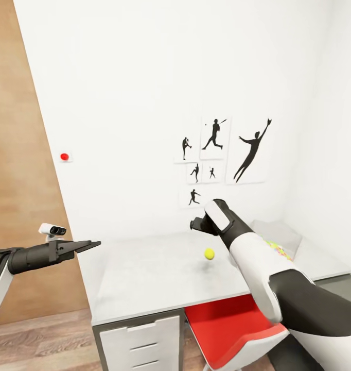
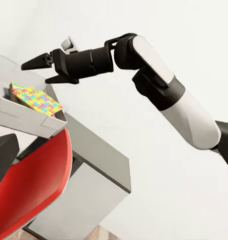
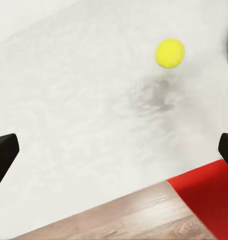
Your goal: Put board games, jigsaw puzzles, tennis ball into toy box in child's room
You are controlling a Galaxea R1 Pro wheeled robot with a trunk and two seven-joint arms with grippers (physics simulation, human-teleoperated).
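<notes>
The yellow tennis ball (image 1: pixel 209 253) lies on the grey table (image 1: pixel 144 278), just below and right of my right gripper (image 1: pixel 195 225). In the right wrist view the ball (image 3: pixel 169 53) is ahead of that gripper (image 3: pixel 114 150), whose fingers (image 3: pixel 3 155) stand wide open with nothing between them. The left wrist view also shows the right gripper (image 2: pixel 36 71) open, hovering beside the white toy box (image 2: pixel 23 117), which holds a colourful jigsaw puzzle (image 2: pixel 36 100). In the head view my right arm partly hides the toy box (image 1: pixel 283 234). My left gripper (image 1: pixel 95 243) hangs open and empty beyond the table's left end.
A red chair (image 1: pixel 227 324) is tucked under the table beside white drawers (image 1: pixel 144 340). A wooden panel (image 1: pixel 16 154) stands at the left, and posters (image 1: pixel 222 154) hang on the white wall. A grey bed (image 1: pixel 325 263) lies to the right of the table.
</notes>
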